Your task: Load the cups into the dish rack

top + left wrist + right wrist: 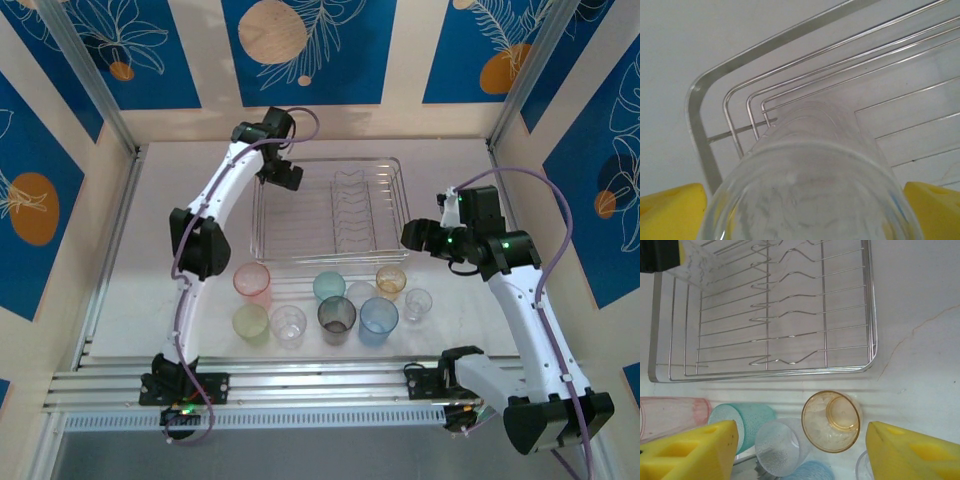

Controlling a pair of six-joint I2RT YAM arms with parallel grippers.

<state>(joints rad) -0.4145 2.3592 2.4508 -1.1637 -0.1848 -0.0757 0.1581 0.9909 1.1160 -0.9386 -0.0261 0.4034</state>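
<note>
Nine cups [337, 318] stand in two rows on the table [150, 260], just near of the dish rack [330, 258]. Your left gripper [284, 178] is over the rack's far-left corner with a clear cup [810, 190] between its pads [670, 210]. Gripped or loose, can't tell. Your right gripper [801, 447] is partly open, holding nothing, above the amber cup [831, 421].
</note>
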